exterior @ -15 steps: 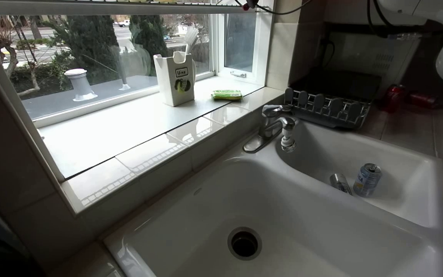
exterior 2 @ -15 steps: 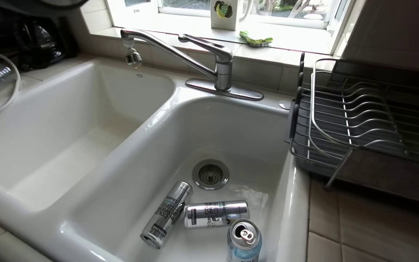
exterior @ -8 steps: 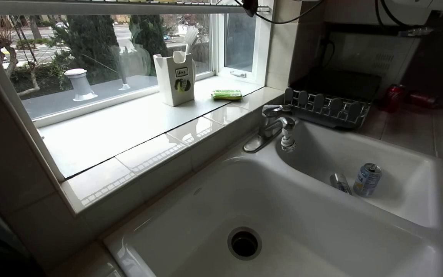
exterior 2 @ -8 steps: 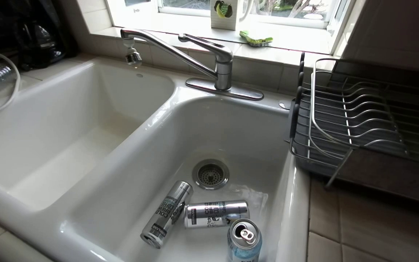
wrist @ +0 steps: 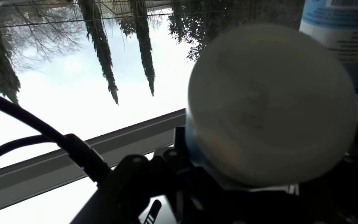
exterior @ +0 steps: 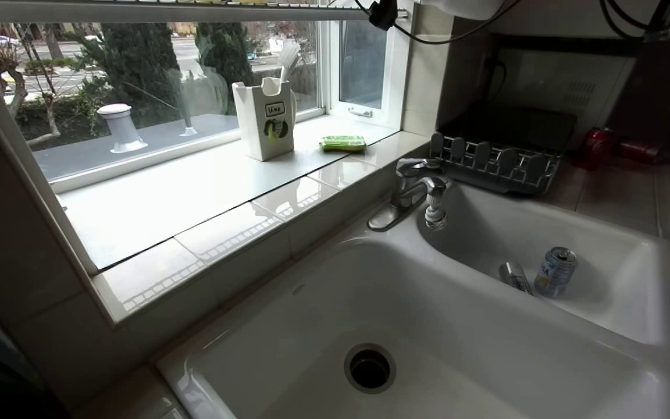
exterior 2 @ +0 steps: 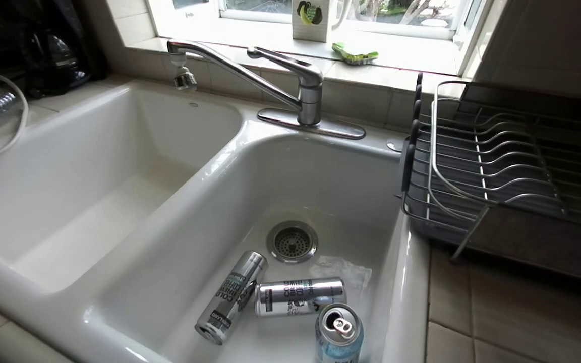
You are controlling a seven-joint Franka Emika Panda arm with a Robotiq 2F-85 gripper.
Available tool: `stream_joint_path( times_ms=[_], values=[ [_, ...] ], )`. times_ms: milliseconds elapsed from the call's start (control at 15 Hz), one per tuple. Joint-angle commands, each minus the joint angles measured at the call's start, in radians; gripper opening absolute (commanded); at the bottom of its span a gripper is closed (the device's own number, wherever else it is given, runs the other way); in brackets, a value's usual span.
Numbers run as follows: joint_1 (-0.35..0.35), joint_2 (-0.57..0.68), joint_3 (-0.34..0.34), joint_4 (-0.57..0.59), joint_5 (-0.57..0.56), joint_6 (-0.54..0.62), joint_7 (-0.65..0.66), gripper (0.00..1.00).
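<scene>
Tool [wrist: 270, 137] clasps pale, round-ended container [wrist: 269, 99].

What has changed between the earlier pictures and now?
In an exterior view, the bulky black cable connector hangs lower and a smooth white shape appeared above. Whether the whitish round container was newly gripped is unclear. The upright blue can and silver faucet stayed.

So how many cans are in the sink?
3: a silver can lying diagonally, a second silver can lying crosswise, a blue-labelled can upright in front. The basin is partly hidden; more are possible.
</scene>
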Motion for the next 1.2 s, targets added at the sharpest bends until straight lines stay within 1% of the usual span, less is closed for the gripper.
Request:
stream_joint_path(
  times_ms=[0, 333, 467, 667, 733, 867, 933, 1000, 1133],
  values=[
    [-0.117, -0.055, 0.076, -0.121, 0.219, 0.015, -0.208, 0.38],
    [-0.167, -0.078, 0.09, -0.174, 0.486, -0.012, -0.465, 0.38],
    [-0.176, -0.093, 0.09, -0.193, 0.569, -0.035, -0.562, 0.38],
    [-0.175, -0.107, 0.092, -0.211, 0.644, -0.064, -0.663, 0.38],
    [-0.146, -0.156, 0.02, -0.219, 0.641, -0.102, -0.591, 0.38],
    [-0.15, -0.173, 0.016, -0.237, 0.656, -0.141, -0.599, 0.38],
    [-0.138, -0.106, 0.051, -0.183, 0.601, -0.095, -0.58, 0.38],
    [-0.138, -0.112, 0.049, -0.185, 0.603, -0.099, -0.575, 0.63],
    [-0.138, -0.109, 0.049, -0.184, 0.602, -0.099, -0.574, 0.63]
  ],
)
